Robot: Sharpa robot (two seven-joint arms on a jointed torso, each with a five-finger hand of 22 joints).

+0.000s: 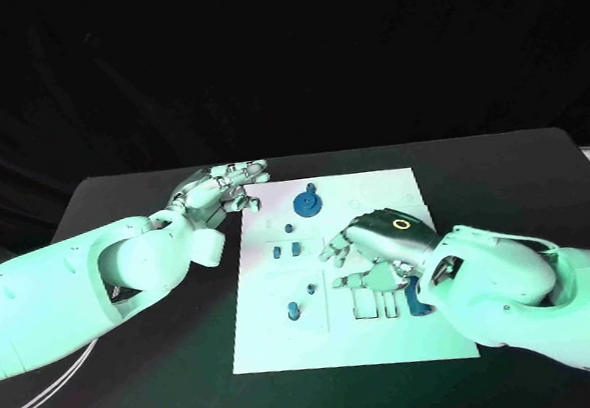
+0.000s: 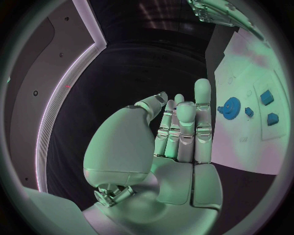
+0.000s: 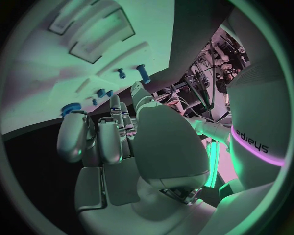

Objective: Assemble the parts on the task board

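We see task board (image 1: 400,342) at frame centre | blue gear (image 1: 308,202) on its upper part | left hand (image 1: 218,190) empty, fingers apart, upper left | right hand (image 1: 378,244) over board centre, grip undeterminable

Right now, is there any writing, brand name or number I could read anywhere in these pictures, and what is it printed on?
"sharpa": printed sideways on the robot's white arm, just above a glowing band, in the right wrist view.
Nothing else can be read. The task board shows no legible print, and neither the left hand nor the right hand shows any lettering; a small ring mark on the right hand's back is no text.
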